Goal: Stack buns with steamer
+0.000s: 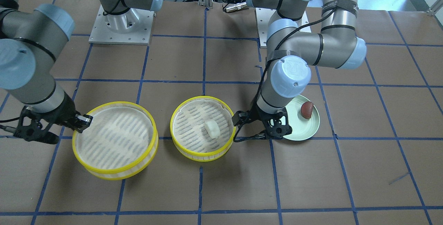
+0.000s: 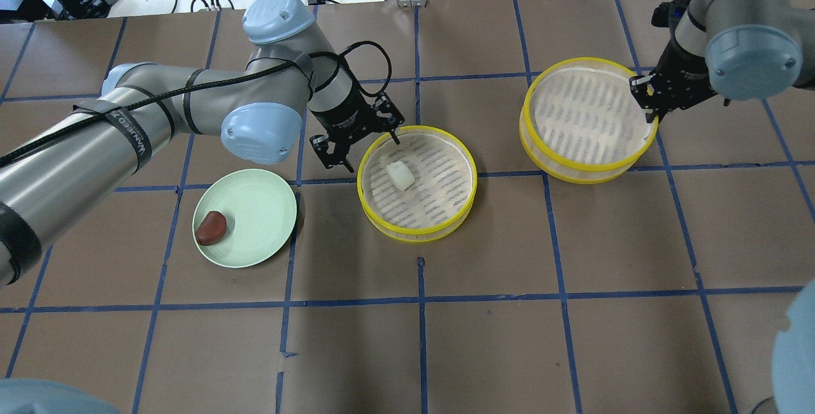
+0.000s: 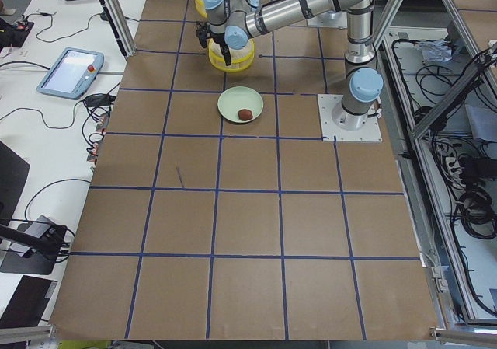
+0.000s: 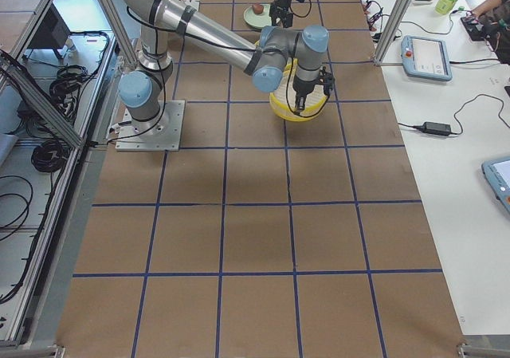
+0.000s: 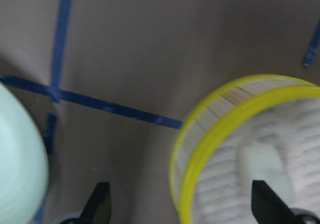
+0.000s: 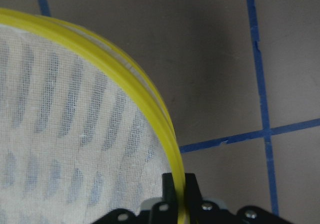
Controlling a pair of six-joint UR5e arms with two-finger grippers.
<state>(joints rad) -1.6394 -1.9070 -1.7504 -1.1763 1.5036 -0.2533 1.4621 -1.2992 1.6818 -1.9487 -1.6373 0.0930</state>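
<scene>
Stacking step, as judged. The right gripper [image 6: 179, 184] is clamping the rim of the empty yellow-rimmed round steamer tier [image 2: 573, 172]. The left gripper [image 5: 182, 206] is hanging spread open beside the second tier [image 2: 414, 235], which is containing the white oblong bun [image 2: 400, 176]. The reddish-brown bun [image 2: 211, 228] is lying on the pale green plate [image 2: 255, 210]. Next, lowering the empty tier calls for concentric alignment.

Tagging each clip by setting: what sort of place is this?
Most likely a robotics lab cell, not a kitchen: a brown paper-covered table gridded with blue tape, square metal robot base plates bolted onto it, and a blue-framed teach-pendant tablet on the white side bench.
</scene>
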